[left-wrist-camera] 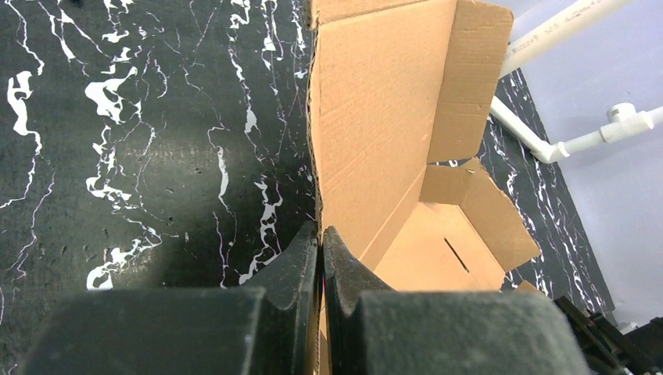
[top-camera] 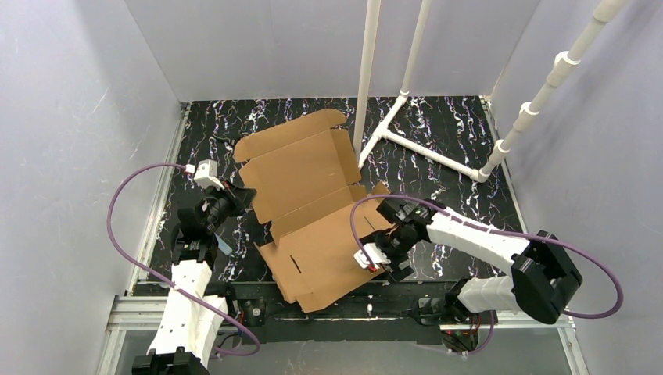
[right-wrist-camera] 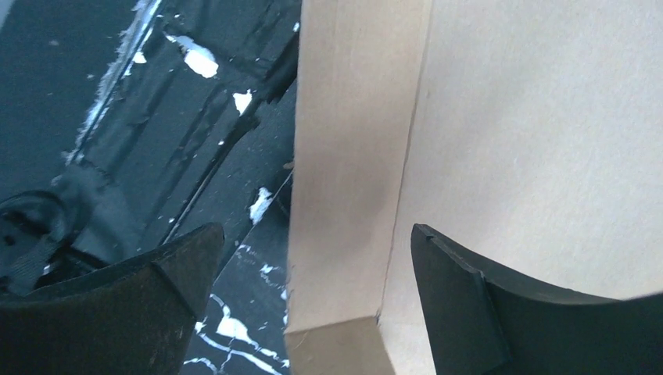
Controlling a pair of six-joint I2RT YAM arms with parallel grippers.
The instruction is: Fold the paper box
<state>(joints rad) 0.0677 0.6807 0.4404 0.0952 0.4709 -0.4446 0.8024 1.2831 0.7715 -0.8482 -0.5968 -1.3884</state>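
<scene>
Checking in from the remote seat. The paper box point(top-camera: 301, 183) is lying opened out in the middle of the table point(top-camera: 438, 148), with one end flap toward the back wall and the near panel down by the arm bases. A couple of walls look partly raised and the rest is flat-ish.

My left gripper point(left-wrist-camera: 320, 234) is pinched shut on the left edge of the box's big back panel, which seems to be standing up. The right gripper point(right-wrist-camera: 313, 258) has its jaws spread wide with a narrow cardboard strip on the box's right side between them. As far as I can see it isn't pinched.

My read is that this step is raising that right wall. I'd close on the strip near its crease, not the tip, then rotate about the fold line instead of pulling — corrugated board creases wherever you bend it. The left should just anchor so the sheet doesn't skate on the table. I'd go slow, since a lopsided pull could twist the base.
</scene>
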